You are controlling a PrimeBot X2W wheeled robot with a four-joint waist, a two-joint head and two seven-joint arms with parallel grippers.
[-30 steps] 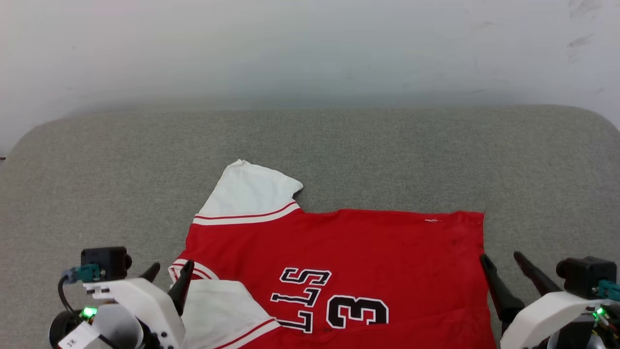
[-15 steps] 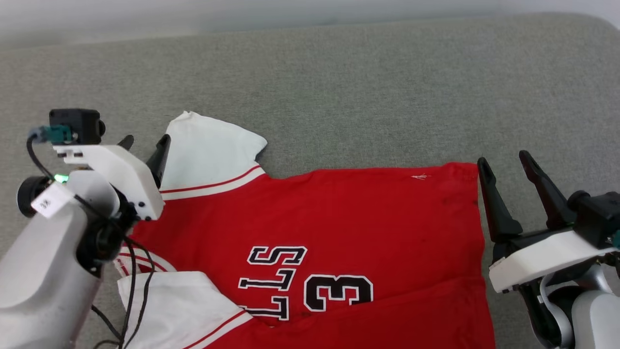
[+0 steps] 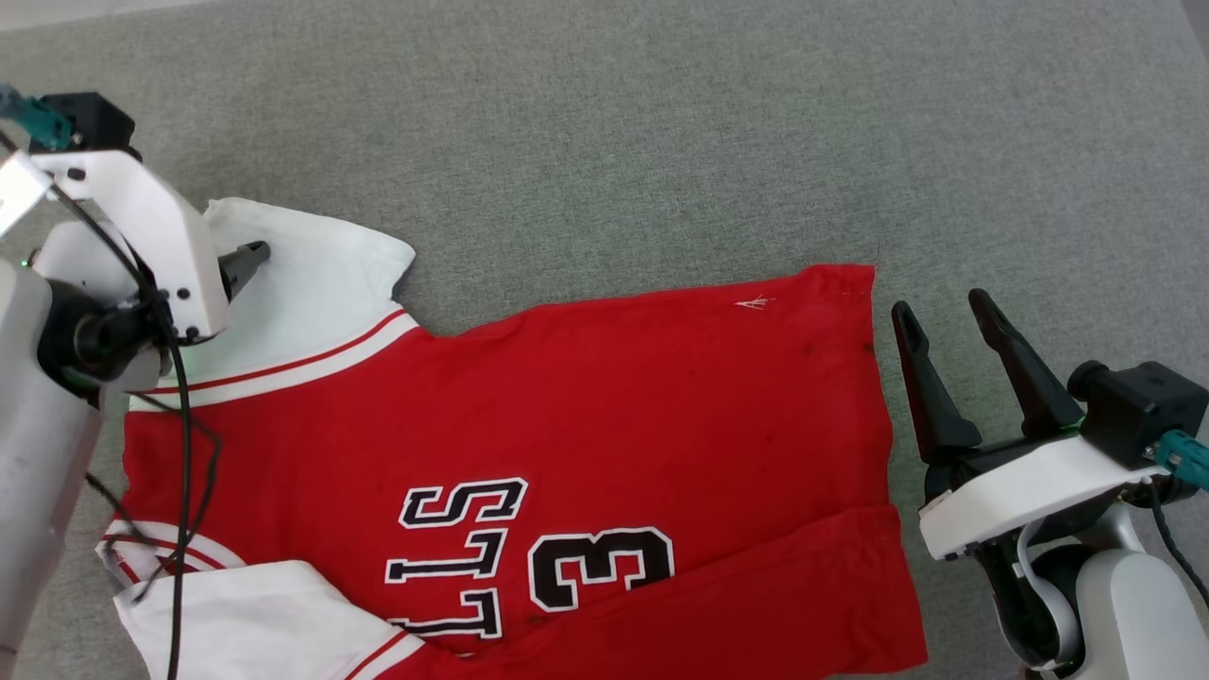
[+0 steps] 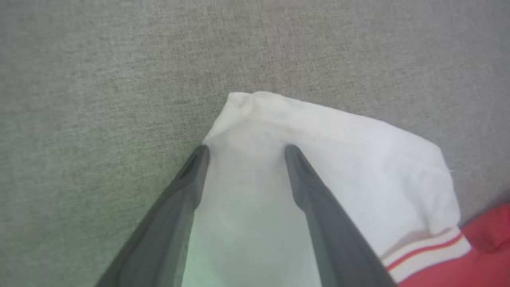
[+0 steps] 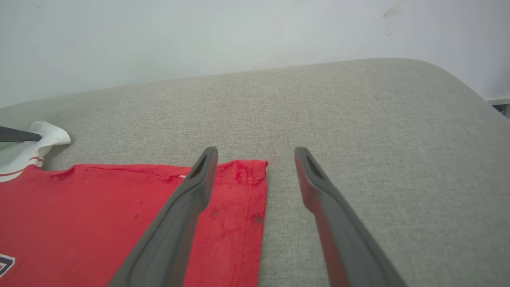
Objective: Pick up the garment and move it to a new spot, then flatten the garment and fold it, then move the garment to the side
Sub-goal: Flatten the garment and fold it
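Observation:
The garment (image 3: 586,397), a red jersey with white sleeves and black lettering, lies spread flat on the grey padded surface (image 3: 614,142). My left gripper (image 3: 247,263) is at the upper left, over the far white sleeve (image 3: 312,283). In the left wrist view it (image 4: 247,149) stands open, with the sleeve (image 4: 358,159) under and between its fingers near the sleeve's end. My right gripper (image 3: 940,307) stands open just right of the hem. In the right wrist view it (image 5: 257,151) straddles the far hem corner of the garment (image 5: 99,207), left finger over the red cloth.
Bare grey padding stretches beyond the garment and to its right (image 5: 378,159). A white wall (image 5: 239,36) rises behind the surface, whose rounded corner (image 5: 458,79) drops off at the far right. A black cable (image 3: 179,416) from my left arm hangs over the jersey's left side.
The head view has tilted down. My left gripper moved from the near sleeve and collar up to the far sleeve. My right gripper advanced along the hem toward its far corner. Both stayed open.

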